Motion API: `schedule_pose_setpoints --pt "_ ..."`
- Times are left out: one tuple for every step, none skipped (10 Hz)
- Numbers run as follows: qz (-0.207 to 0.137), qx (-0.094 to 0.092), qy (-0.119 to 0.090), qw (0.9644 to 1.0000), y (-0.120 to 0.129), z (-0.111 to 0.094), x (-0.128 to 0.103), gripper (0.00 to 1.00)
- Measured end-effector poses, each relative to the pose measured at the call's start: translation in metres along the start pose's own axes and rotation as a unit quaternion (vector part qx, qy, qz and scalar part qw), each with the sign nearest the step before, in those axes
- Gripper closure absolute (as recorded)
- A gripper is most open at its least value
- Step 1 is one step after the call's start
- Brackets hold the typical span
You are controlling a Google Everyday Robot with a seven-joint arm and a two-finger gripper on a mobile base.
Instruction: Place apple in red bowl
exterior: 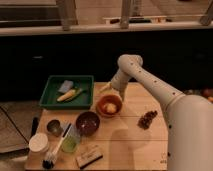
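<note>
The red bowl (108, 106) sits near the middle of the wooden table. The apple (111, 107), small and pale yellow-orange, lies inside it. My gripper (105, 88) hangs just above the bowl's far rim, at the end of the white arm that reaches in from the right. It holds nothing that I can see.
A dark maroon bowl (87, 123) stands in front left of the red bowl. A green tray (51, 93) at the back left holds an elongated yellow item (69, 95) and a blue-grey item. A grape cluster (147, 119) lies to the right. Cups, a brush and a small box stand at the front left.
</note>
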Motion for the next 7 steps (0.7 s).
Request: schedule_pose_setpoints --pt "0.0 0.0 0.0 1.0 0.0 0.0 0.0 0.2" --pt "0.0 0.0 0.0 1.0 0.0 0.0 0.0 0.2" --pt "0.0 0.0 0.0 1.0 0.0 0.0 0.0 0.2" --pt "0.0 0.0 0.0 1.0 0.0001 0.0 0.0 0.2" --pt "0.0 0.0 0.0 1.0 0.0 0.0 0.0 0.2" --pt "0.0 0.0 0.0 1.0 0.0 0.0 0.0 0.2" --pt "0.0 0.0 0.0 1.0 0.0 0.0 0.0 0.2"
